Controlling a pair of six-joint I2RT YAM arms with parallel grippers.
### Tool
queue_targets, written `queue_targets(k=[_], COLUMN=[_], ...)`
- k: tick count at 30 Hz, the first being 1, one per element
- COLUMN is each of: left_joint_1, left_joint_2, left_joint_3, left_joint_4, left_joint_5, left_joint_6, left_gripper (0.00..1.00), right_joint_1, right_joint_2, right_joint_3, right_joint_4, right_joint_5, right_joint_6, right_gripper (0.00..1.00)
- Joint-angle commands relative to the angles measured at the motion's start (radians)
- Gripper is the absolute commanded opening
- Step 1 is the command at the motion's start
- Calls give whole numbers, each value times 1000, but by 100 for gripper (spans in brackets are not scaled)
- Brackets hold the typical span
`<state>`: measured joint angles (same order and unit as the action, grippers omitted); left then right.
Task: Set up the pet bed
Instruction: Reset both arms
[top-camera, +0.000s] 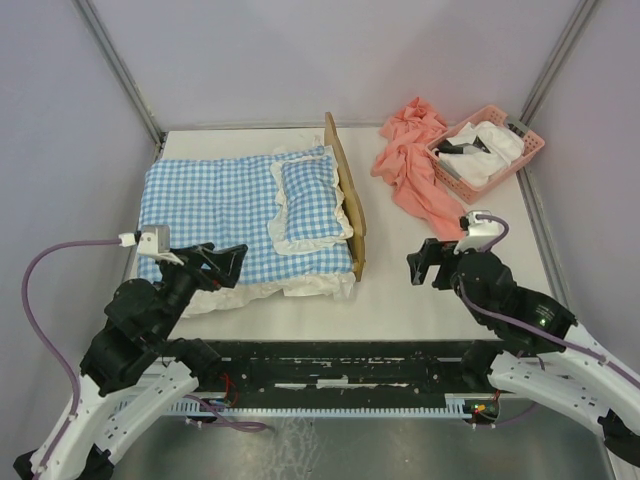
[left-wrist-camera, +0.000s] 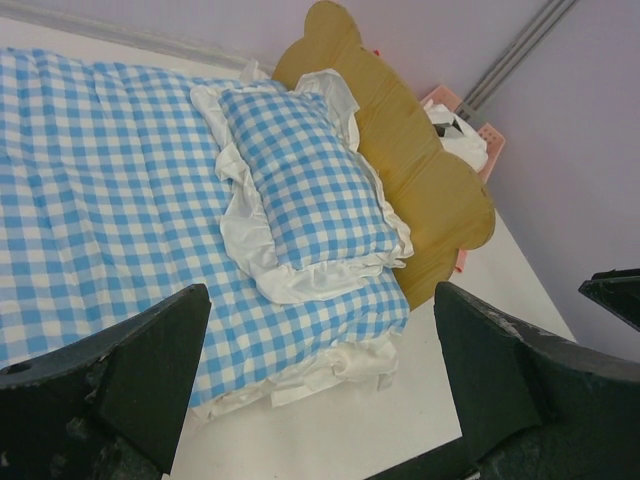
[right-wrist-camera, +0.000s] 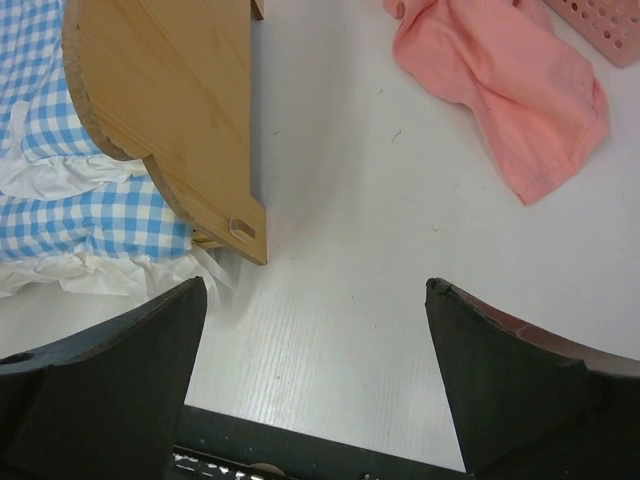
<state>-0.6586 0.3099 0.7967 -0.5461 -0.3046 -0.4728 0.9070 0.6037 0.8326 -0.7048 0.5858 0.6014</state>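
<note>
The pet bed stands at the table's middle left, its light-wood wavy headboard (top-camera: 345, 195) (left-wrist-camera: 420, 170) (right-wrist-camera: 175, 110) upright on the right end. A blue-and-white checked cushion (top-camera: 210, 205) (left-wrist-camera: 90, 180) with a white frill covers the frame and hides the base. A matching checked pillow (top-camera: 310, 200) (left-wrist-camera: 300, 185) lies against the headboard. My left gripper (top-camera: 228, 262) (left-wrist-camera: 320, 380) hovers open over the bed's near edge, holding nothing. My right gripper (top-camera: 430, 262) (right-wrist-camera: 315, 370) is open over bare table, right of the headboard's near corner.
A pink cloth (top-camera: 412, 165) (right-wrist-camera: 510, 90) lies crumpled at the back right. Beside it stands a pink plastic basket (top-camera: 530, 150) (right-wrist-camera: 605, 25) holding white and dark items. A metal frame post (top-camera: 120, 70) rises at the back left, and grey walls close the sides.
</note>
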Motion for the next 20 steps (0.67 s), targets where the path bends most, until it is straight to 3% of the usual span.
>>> queue_targets(k=[1,20], left_joint_1=[-1,-1], left_joint_2=[21,33], left_joint_3=[84,-38], left_joint_4=[27,63], left_joint_5=[15,40], left_joint_6=[46,-11], left_gripper=[99,99], right_joint_1=[-3,-2], right_joint_2=[3,-86], right_joint_3=[92,1], right_joint_4=[-12,36], right_joint_5=[39,36], right_joint_6=[-29,-46], right_gripper=[99,99])
